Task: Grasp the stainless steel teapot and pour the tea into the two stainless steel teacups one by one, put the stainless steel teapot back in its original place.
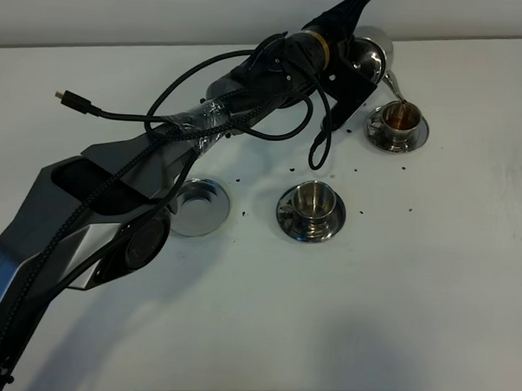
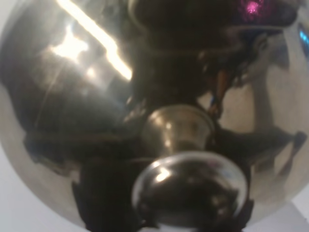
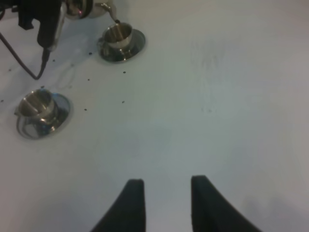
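On the white worktop point(image 1: 465, 282), about midway through the job by the look of it. Holding the stainless steel teapot point(image 1: 376, 50) up off the surface at the far right, tipped spout-down with the spout tip just above the far teacup point(image 1: 399, 124); seen from the left wrist as little more than a blurred domed lid and knob point(image 2: 190, 188). Leaving the original place point(image 1: 195, 207), the round rimmed coaster, bare beside the arm's elbow and well apart from the pot. Filling the first of the two stainless steel teacups: can make out amber liquid in the far one, none in the near teacup point(image 1: 311, 206). So, as a judgement: first pour under way, then the second pour and the return to the coaster to come.

Reaching with the left arm point(image 1: 113, 206) in one long diagonal from the near left corner across the middle to the far right, wrist bent down at the end. Clenching the fingers of the left gripper point(image 1: 355, 71) on the teapot, judging from the lifted, tilted pot; cannot see the contact itself behind black housing and cable. Resting the right gripper point(image 3: 166, 180) idle, high over open worktop, fingers drawn close with nothing between them, both cups well ahead. Around the saucers, scattered small dark specks point(image 1: 293, 170), perhaps tea leaves
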You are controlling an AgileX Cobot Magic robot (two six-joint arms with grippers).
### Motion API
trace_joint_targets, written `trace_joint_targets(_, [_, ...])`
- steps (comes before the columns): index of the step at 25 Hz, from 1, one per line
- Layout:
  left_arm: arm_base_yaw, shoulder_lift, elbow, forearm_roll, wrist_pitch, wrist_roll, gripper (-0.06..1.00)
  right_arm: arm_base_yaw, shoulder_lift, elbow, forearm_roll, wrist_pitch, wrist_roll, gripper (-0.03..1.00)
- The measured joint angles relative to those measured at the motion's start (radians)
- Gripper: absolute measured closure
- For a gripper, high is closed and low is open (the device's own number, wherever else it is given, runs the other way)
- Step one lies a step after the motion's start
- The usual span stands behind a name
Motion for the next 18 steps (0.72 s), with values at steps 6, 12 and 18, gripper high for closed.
trace_joint_targets(6, [0.000,-0.015,0.000,0.000,0.001,0.000,0.70,0.000,0.000,0.000,0.000,0.000,0.000,0.73])
trace_joint_targets(12, [0.001,-0.015,0.000,0.000,0.049,0.029,0.70,0.000,0.000,0.000,0.000,0.000,0.000,0.73])
trace_joint_targets(18, [0.001,-0.015,0.000,0.000,0.069,0.049,0.70,0.000,0.000,0.000,0.000,0.000,0.000,0.73])
